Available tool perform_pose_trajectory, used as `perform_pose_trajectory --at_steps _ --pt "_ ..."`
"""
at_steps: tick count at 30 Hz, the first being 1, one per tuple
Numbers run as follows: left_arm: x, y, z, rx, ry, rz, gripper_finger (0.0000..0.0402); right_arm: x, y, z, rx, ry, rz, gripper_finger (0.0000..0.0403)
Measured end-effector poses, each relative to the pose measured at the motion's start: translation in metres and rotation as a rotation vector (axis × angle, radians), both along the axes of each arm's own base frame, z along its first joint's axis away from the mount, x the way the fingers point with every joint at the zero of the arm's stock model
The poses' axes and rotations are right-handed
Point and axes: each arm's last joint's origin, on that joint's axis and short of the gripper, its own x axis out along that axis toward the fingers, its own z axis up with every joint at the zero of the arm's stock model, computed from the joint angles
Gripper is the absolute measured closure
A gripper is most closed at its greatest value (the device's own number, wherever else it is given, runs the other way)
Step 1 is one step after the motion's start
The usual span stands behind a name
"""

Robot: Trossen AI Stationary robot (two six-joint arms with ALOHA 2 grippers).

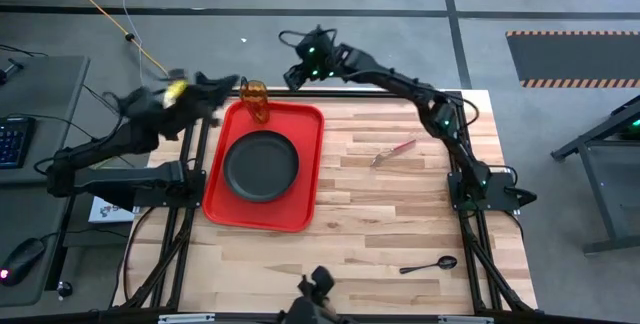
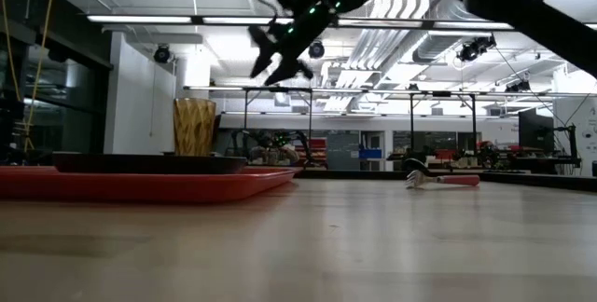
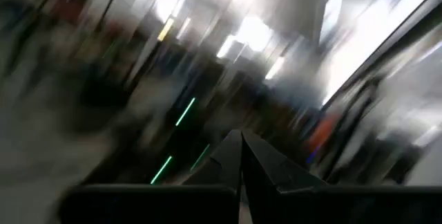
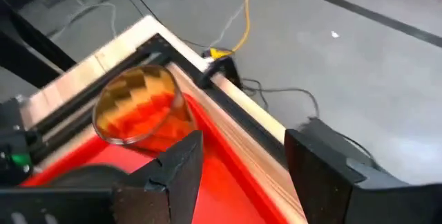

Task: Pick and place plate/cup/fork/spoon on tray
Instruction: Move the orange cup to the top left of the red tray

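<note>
From above, the plate (image 1: 261, 164) and cup (image 1: 254, 100) sit on the tray (image 1: 310, 169); the fork (image 1: 393, 151) lies beside it, the spoon (image 1: 430, 263) farther off.

At tabletop level, the right gripper (image 2: 280, 55) hangs high beside the cup.

Left wrist view: left gripper (image 3: 240, 156) fingers pressed together, empty.

Right wrist view: fingers (image 4: 181, 165) spread, holding nothing; next, approach the fork squarely.

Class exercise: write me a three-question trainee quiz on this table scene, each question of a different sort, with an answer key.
1. True or false: the cup stands on the tray.
2. Which item lies nearest the table's front edge? A) fork B) spoon C) plate
3. Fill in: the right claw, raised above the tray's far corner, is ____.

Key: 1 true. 2 B. 3 open, holding nothing.
</note>
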Motion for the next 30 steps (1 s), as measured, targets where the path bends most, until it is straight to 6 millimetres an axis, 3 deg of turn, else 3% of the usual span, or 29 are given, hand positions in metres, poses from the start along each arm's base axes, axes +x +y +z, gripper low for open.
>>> perform_pose_trajectory --at_steps 6,12,15,19,30 --pt "0.04 0.044 0.007 -0.114 0.638 0.106 0.0401 -0.026 -0.004 0.024 -0.014 0.055 -0.024 0.0208" --pt "0.072 0.105 -0.032 -0.333 1.077 0.078 0.0401 -0.036 0.002 0.029 0.0 0.116 -0.018 0.0208" --pt "0.073 0.125 -0.061 -0.46 1.247 0.064 0.0401 -0.038 0.004 0.026 0.024 0.161 -0.015 0.0208" --pt "0.07 0.147 -0.077 -0.55 1.303 0.142 0.0401 -0.038 0.008 0.018 0.046 0.201 -0.007 0.0208" --pt "0.05 0.172 -0.081 -0.638 1.266 0.283 0.0398 -0.035 0.011 0.014 0.049 0.208 0.001 0.0208"
